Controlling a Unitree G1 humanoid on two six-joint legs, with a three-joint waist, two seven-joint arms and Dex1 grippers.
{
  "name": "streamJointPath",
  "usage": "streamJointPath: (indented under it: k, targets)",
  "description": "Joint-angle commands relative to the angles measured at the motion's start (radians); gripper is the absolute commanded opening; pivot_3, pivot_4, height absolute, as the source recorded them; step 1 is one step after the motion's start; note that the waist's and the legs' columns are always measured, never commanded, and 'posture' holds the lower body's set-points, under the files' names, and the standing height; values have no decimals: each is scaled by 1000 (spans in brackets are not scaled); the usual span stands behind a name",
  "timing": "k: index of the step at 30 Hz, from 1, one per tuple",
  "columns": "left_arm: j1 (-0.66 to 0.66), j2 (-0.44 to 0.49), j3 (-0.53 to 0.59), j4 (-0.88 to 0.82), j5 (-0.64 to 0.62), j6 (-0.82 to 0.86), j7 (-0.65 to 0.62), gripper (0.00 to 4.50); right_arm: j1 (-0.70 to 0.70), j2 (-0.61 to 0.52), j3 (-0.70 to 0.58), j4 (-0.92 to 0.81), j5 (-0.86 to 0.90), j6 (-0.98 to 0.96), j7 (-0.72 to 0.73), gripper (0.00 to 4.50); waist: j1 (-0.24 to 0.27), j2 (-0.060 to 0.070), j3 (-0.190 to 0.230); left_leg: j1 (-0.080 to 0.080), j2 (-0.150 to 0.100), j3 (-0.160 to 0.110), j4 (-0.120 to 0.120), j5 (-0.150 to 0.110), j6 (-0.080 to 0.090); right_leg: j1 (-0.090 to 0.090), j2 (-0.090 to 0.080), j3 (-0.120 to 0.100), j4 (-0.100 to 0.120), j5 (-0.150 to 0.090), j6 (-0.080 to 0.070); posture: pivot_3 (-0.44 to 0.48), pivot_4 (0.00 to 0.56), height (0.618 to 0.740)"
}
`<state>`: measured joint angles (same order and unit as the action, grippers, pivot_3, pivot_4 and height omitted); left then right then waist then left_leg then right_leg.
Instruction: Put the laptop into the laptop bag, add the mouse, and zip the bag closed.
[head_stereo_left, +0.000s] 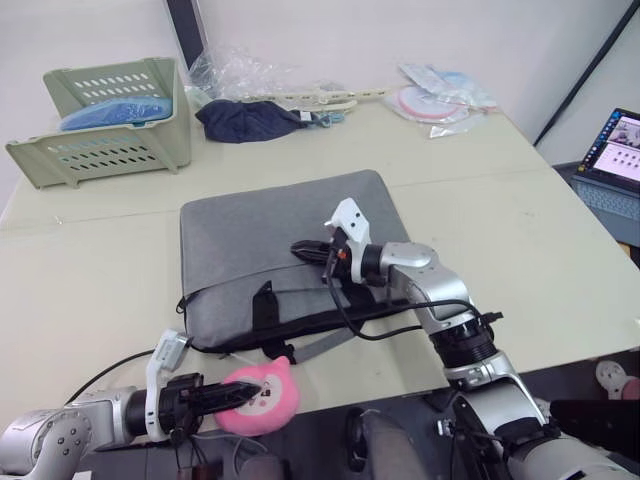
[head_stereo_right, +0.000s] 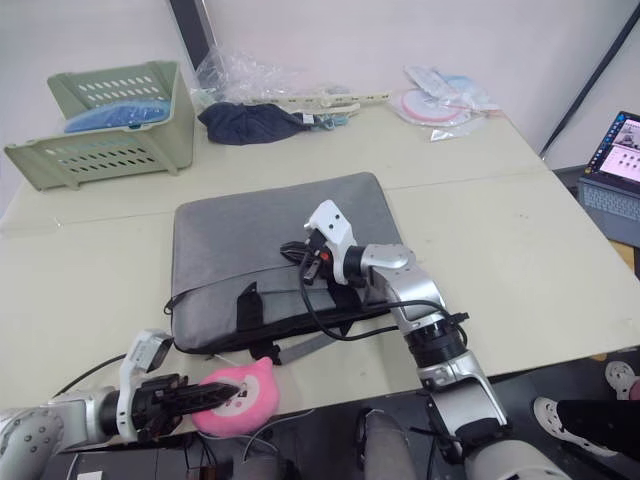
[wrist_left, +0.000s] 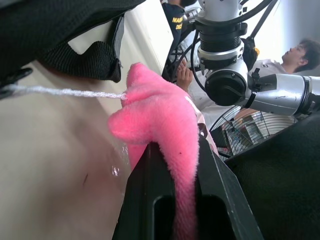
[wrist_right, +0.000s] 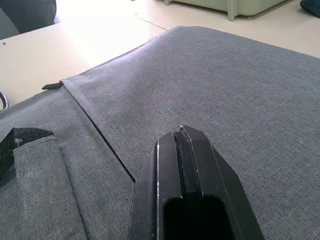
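Observation:
The grey laptop bag (head_stereo_left: 260, 240) lies flat in the middle of the table, its black strap handles (head_stereo_left: 265, 305) toward the front edge. My right gripper (head_stereo_left: 300, 248) is shut and empty, its tips low over the bag's top face (wrist_right: 225, 85) near a seam. My left gripper (head_stereo_left: 235, 395) is at the table's front edge, shut on a pink plush toy (head_stereo_left: 272, 398) just in front of the bag; the plush (wrist_left: 160, 115) is squeezed between its fingers. The laptop and the mouse are out of view.
A green plastic basket (head_stereo_left: 110, 120) stands at the back left. A dark cloth (head_stereo_left: 250, 120) and plastic bags (head_stereo_left: 440, 100) lie along the back edge. An open dark laptop (head_stereo_left: 615, 165) sits off the table at right. A person (wrist_left: 300, 50) sits beyond the front edge.

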<state>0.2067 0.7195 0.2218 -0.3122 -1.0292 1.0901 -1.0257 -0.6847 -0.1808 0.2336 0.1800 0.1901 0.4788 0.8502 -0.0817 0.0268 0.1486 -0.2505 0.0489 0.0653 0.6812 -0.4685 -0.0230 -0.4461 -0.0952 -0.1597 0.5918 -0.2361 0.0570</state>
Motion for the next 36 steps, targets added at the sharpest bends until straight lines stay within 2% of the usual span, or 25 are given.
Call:
streamJointPath:
  k: [1,36]
  targets:
    - [-18,-10,-37,-49,-32,3,-10,18,50,2,58,62,-25,62,-6,0,0,0,0,0,0,0,0,0,0,0,0,0,0,0,0,0,150,740]
    - [-204,-87,-113,-132,-170,83,77,18,50,16,69,52,-30,64,-9,0,0,0,0,0,0,0,1,0,0,0,0,0,0,0,1,0,150,740]
